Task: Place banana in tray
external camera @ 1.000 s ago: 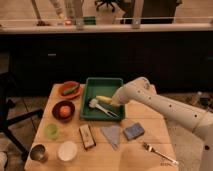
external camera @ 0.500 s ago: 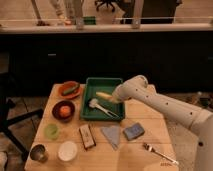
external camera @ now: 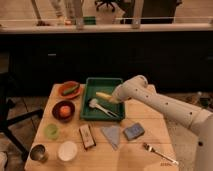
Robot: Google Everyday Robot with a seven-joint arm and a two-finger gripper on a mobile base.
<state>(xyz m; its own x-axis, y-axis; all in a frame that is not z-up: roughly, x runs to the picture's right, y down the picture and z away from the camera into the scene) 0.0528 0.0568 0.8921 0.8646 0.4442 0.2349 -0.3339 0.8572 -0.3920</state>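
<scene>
White arm (external camera: 165,102) reaches left, jaws (external camera: 113,97) at banana (external camera: 103,95) in tray (external camera: 102,82); grip unclear.

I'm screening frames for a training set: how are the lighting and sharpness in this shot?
Camera view: soft all over, fine edges smeared; wooden table evenly lit, background cabinets dark; only dim light along the top edge. The claw over the green tray, by the banana, is blurred into the arm; the fork is barely resolved.

Gripper (external camera: 113,97) opening beside banana (external camera: 103,95) in tray (external camera: 102,82).
</scene>
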